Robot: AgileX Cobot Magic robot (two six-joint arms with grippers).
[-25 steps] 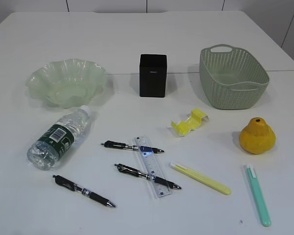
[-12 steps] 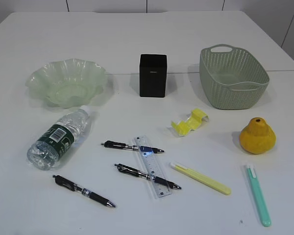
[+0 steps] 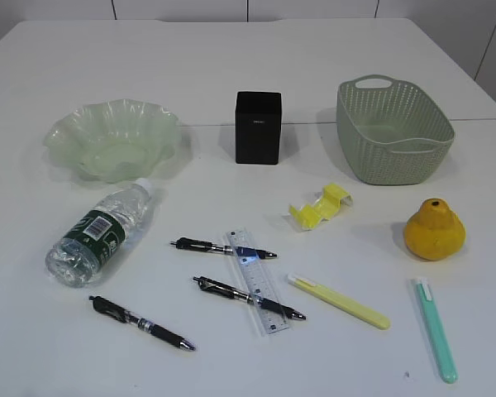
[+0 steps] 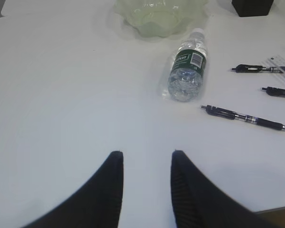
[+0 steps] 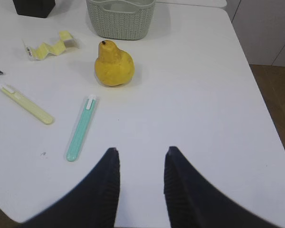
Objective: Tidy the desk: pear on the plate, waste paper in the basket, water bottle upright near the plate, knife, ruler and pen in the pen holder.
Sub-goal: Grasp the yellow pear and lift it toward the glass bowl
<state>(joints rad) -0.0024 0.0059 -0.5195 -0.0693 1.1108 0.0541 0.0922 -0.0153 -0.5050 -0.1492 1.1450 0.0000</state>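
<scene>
The pear (image 3: 434,230) (image 5: 114,65) stands on the desk (image 3: 231,66) in front of the basket (image 3: 380,157). A folded yellow waste paper (image 3: 320,207) lies mid-desk. The water bottle (image 3: 99,233) (image 4: 186,72) lies on its side below the plate (image 3: 161,116). The clear ruler (image 3: 259,285) rests across two black pens (image 3: 223,247); a third pen (image 3: 140,322) lies to the left. A yellow knife (image 3: 339,302) and a teal one (image 3: 436,329) lie at the right. The pen holder (image 3: 258,128) stands at the back. My left gripper (image 4: 145,154) and right gripper (image 5: 140,151) hover open over bare desk, holding nothing.
The desk's right edge (image 5: 256,85) runs close to my right gripper, with floor beyond it. A seam between two tabletops (image 3: 314,123) crosses behind the pen holder. Neither arm shows in the exterior view.
</scene>
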